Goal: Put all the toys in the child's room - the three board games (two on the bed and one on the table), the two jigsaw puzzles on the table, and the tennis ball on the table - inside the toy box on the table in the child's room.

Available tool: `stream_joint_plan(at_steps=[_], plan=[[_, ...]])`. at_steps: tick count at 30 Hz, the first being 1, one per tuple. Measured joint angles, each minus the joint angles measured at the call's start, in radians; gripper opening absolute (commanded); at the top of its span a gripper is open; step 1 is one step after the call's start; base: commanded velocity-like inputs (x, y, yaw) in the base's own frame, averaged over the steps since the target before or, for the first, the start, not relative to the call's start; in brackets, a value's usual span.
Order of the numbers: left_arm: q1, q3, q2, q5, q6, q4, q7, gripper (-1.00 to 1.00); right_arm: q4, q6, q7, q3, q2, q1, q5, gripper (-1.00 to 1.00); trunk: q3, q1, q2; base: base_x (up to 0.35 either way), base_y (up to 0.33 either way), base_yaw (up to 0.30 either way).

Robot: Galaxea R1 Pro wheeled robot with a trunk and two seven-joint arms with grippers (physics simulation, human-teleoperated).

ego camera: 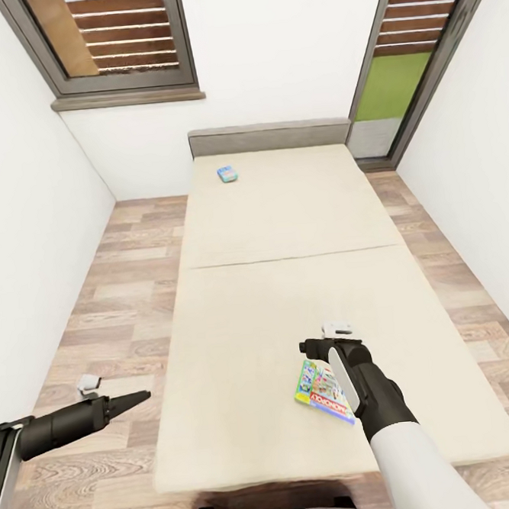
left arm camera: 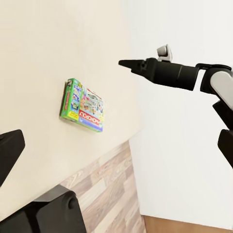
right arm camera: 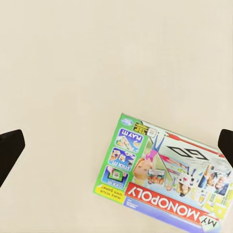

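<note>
Here the right pincer [ego camera: 317, 347] hangs above the bed [ego camera: 283, 229], its fingers spread wide with nothing between them, just over the green Monopoly board game [ego camera: 324, 391] lying flat near the bed's foot. A second board game [ego camera: 227, 174], small and blue, lies near the headboard. The left pincer [ego camera: 136, 399] points over the wooden floor [ego camera: 127, 295] beside the bed; it seems wide open and empty, though the angle is poor.

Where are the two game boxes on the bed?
Near board game [ego camera: 320, 393]: head view, middle of its cover, beside the right arm.
Far board game [ego camera: 227, 174]: head view, middle of the small blue box near the headboard.
</note>
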Motion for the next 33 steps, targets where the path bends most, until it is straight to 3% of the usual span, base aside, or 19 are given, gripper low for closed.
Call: stream_joint_plan(at_steps=[8, 11, 19, 33], plan=[[0.000, 0.094, 0.004, 0.000, 0.000, -0.002, -0.018, 1.00, 0.002, -0.003, 0.000, 0.000, 0.000, 0.000, 0.000, 1.00, -0.013, 0.000, 0.000, 0.000, 0.000, 0.000], [0.000, 0.111, 0.009, 0.000, 0.000, -0.002, -0.032, 1.00, 0.005, -0.004, 0.000, 0.000, 0.000, 0.000, 0.000, 1.00, -0.018, 0.000, 0.000, 0.000, 0.000, 0.000], [0.000, 0.126, 0.024, 0.001, 0.001, -0.002, -0.056, 1.00, 0.012, -0.006, -0.001, 0.000, 0.000, 0.000, 0.001, 1.00, -0.031, 0.000, 0.000, 0.000, 0.000, 0.000], [0.000, 0.128, 0.027, 0.002, 0.001, -0.003, -0.060, 1.00, 0.029, 0.004, -0.004, -0.002, 0.000, -0.004, 0.001, 1.00, -0.053, 0.000, 0.000, 0.000, 0.000, 0.000]])
